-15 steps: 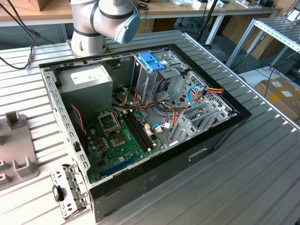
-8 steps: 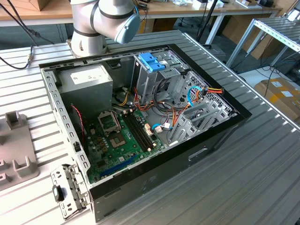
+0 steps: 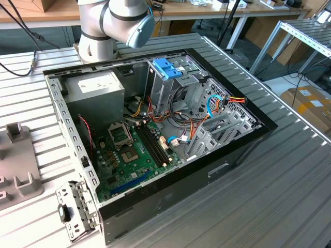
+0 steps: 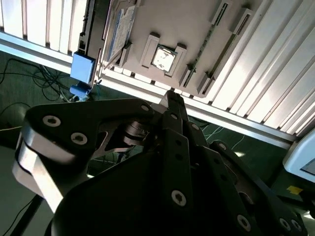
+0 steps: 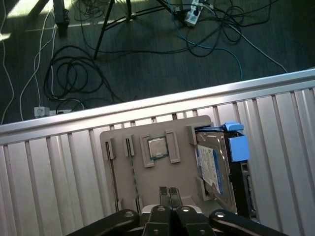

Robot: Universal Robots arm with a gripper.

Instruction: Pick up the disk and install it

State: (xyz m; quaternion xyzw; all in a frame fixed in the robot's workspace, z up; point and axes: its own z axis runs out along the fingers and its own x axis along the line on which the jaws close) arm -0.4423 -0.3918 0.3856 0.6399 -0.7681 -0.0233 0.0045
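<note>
Ribbed aluminium worktop (image 5: pixel 49 162), cables on the floor beyond. Disk (image 5: pixel 212 164) stands on edge in the end slot of a grey holder (image 5: pixel 147 179), beside a processor chip (image 5: pixel 157 147). Hand (image 5: pixel 169 192) hovers over the holder, fingers pressed together, empty. Step: approach; pick-up not begun. Judgement: a grasp needs fingers parted and the hand centred over the disk.

Blue-framed disk (image 5: pixel 211 163) on grey holder (image 5: pixel 147 179), chip (image 5: pixel 157 146) beside it, gripper (image 5: pixel 169 190) fingers together over holder
</note>
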